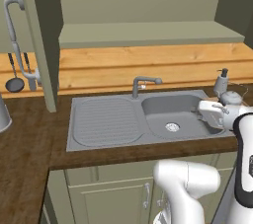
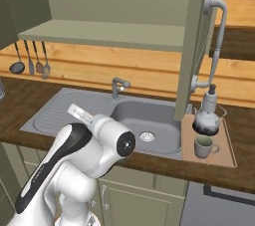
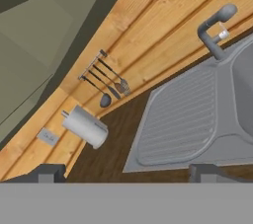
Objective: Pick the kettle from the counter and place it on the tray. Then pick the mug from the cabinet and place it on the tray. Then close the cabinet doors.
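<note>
Both kettle (image 2: 206, 119) and mug (image 2: 204, 146) sit on the tray (image 2: 226, 156) right of the sink (image 2: 60, 110); I see my gripper (image 3: 126, 171) open, empty, facing the drainboard.

I am working in a kitchen: a grey sink (image 1: 148, 119) with a ribbed drainboard (image 1: 104, 122) and a tap (image 1: 141, 85) is set into a dark wood-grain surface (image 1: 24, 159). Ladles and spatulas (image 2: 31, 58) hang on the pale wood wall, olive-grey cabinets (image 2: 114, 1) sit above and below, and a kettle (image 2: 207, 119) and mug (image 2: 204, 147) stand on a tray (image 2: 226, 158).
</note>
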